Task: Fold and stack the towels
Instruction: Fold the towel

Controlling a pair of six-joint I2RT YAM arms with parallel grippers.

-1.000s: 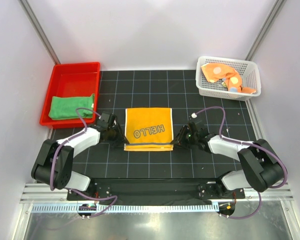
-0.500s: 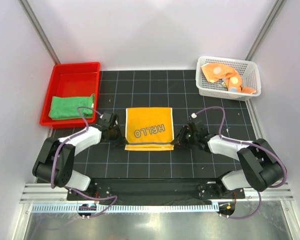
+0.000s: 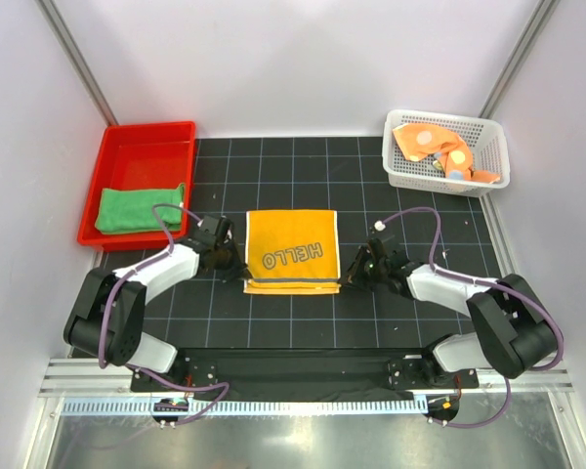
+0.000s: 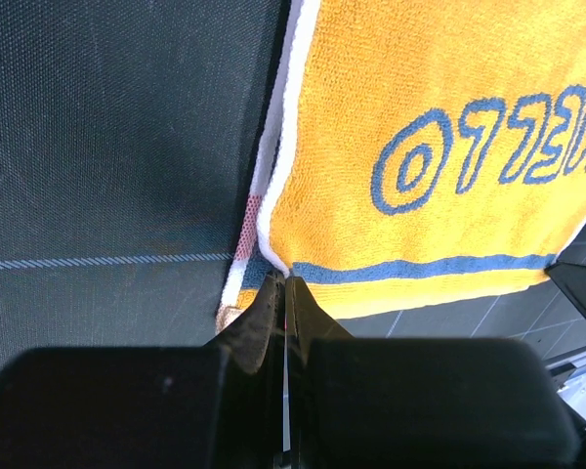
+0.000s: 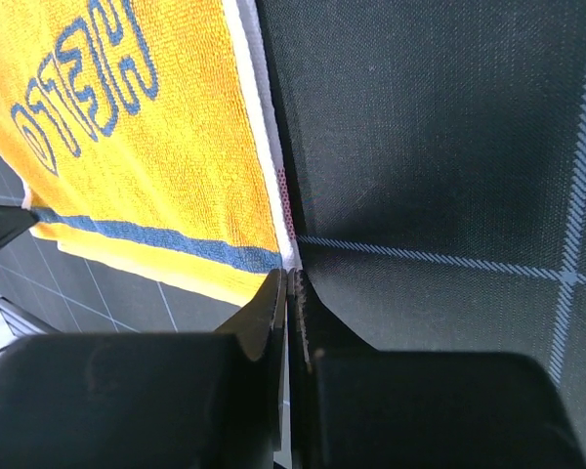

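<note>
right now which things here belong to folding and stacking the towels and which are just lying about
Job: yellow HELLO towel, near corners pinched by left fingers and right fingers; green towel; polka-dot towel.
Lying about: red tray under the green towel; white basket holding the polka-dot towel.

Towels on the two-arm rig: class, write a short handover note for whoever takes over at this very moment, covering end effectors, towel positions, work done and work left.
Grips: left end effector shut on the HELLO towel at its near-left corner; right end effector shut on its near-right corner.
Positions: HELLO towel flat on the black mat; green towel folded in the red tray; polka-dot towel crumpled in the white basket.
Done: green towel folded.
Left: fold the other two, then stack all three.
</note>
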